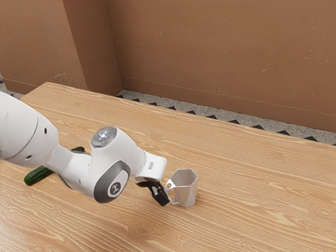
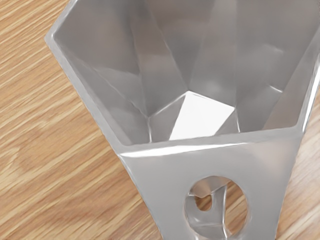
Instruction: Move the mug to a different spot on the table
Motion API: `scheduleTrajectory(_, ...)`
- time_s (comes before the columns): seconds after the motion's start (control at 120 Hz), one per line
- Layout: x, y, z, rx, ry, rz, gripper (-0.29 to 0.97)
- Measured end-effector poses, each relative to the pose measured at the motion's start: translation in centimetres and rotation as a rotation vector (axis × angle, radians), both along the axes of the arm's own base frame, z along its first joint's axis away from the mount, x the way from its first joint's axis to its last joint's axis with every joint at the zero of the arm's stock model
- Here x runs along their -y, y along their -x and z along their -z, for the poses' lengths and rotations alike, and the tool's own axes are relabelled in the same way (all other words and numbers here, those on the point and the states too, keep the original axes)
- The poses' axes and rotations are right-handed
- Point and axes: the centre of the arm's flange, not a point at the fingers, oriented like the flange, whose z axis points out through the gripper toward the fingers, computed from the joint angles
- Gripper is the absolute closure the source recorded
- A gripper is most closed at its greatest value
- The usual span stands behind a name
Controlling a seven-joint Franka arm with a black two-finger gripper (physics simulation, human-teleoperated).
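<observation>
A silver faceted mug (image 1: 185, 187) stands upright on the wooden table (image 1: 252, 173), its flat handle (image 1: 169, 184) pointing toward the exterior view's left. My black gripper (image 1: 160, 193) is low over the table at that handle. In the wrist view the mug (image 2: 190, 75) is seen from above, open mouth up, and its pierced handle (image 2: 215, 175) sits just under my hand.
A dark green object (image 1: 38, 175) lies on the table behind my arm at the exterior view's left. Brown walls (image 1: 220, 47) rise past the table's far edge. Bare wood stretches to the exterior view's right of the mug.
</observation>
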Motion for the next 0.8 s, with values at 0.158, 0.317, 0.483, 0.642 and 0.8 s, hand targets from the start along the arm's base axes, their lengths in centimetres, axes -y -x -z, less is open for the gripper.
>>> scheduleTrajectory(0.158,0.8,-0.8,0.2,0.002,0.02,-0.015,0.0)
scheduleTrajectory(0.317,1.6,-0.8,1.1,-0.013,0.033,-0.023,0.0)
scheduleTrajectory(0.483,1.6,-0.7,1.5,-0.021,0.036,-0.029,0.09)
scheduleTrajectory(0.642,1.5,-0.7,1.5,-0.021,0.036,-0.028,0.28)
scheduleTrajectory(0.8,1.7,-1.0,1.2,-0.013,0.038,-0.023,0.41)
